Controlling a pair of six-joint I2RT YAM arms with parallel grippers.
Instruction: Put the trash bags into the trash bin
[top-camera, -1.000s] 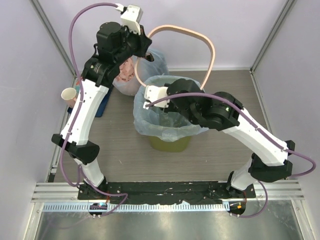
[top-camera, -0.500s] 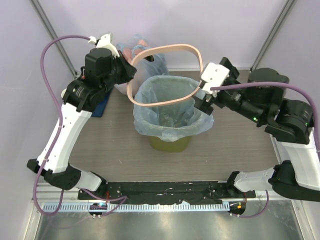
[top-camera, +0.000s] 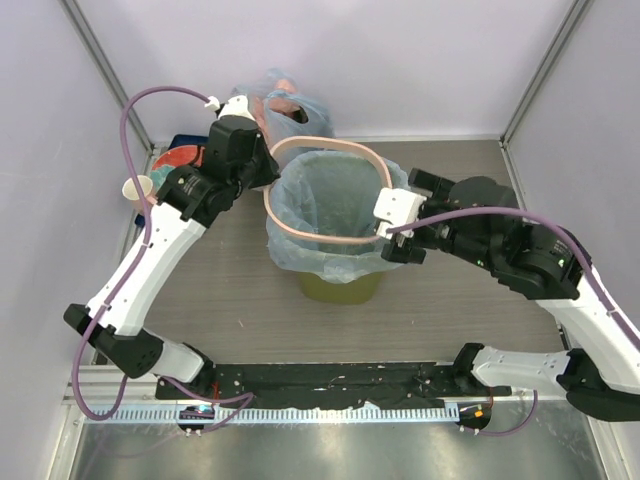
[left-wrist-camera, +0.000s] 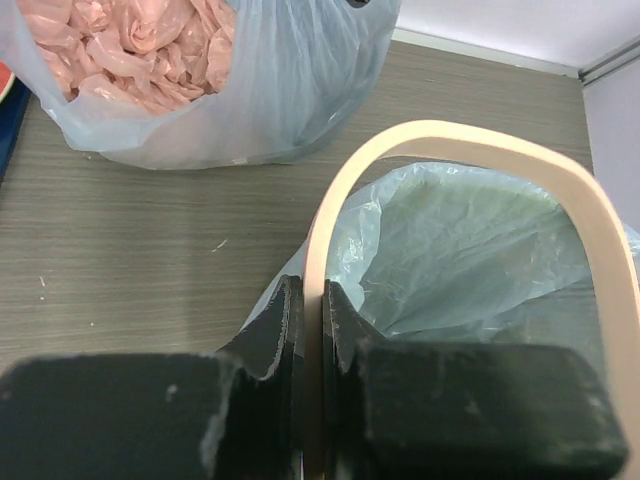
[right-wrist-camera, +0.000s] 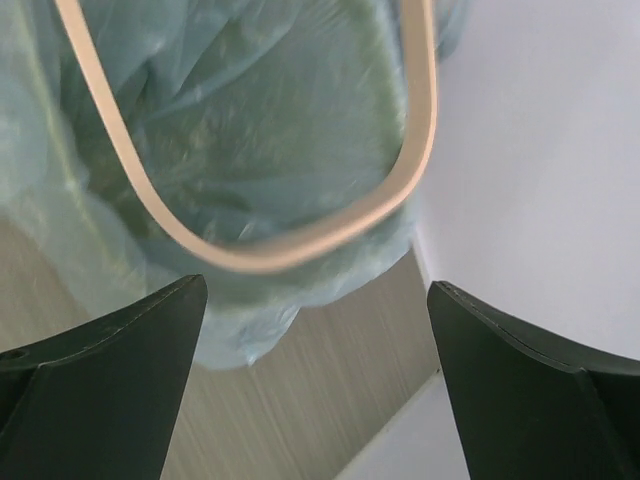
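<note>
A light-blue trash bag (top-camera: 335, 200) lined the olive-green trash bin (top-camera: 340, 290) at the middle of the wood-grain counter (top-camera: 230, 290), its crinkled edge folded out over the top and hanging down the sides. The left claw (top-camera: 268, 168) was pinched narrow on the left side of the pinkish-beige rim ring (top-camera: 320, 142), which lay over the bin's mouth; whether it sat fully down on the bin could not be told. From the left wrist, the claw (left-wrist-camera: 310, 290) gripped the ring (left-wrist-camera: 440, 140) edge-on, with the bag (left-wrist-camera: 470, 250) just below. The right claw (top-camera: 383, 240) stood spread wide at the ring's right side, holding nothing; its wrist view showed the claw (right-wrist-camera: 315, 288) apart from the ring (right-wrist-camera: 300, 245), which curved over the bag (right-wrist-camera: 250, 130). An open blue bag (top-camera: 285, 100) showing pink lumps sat behind the bin, and a paper cup (top-camera: 135, 188) stood at the counter's left edge.
</note>
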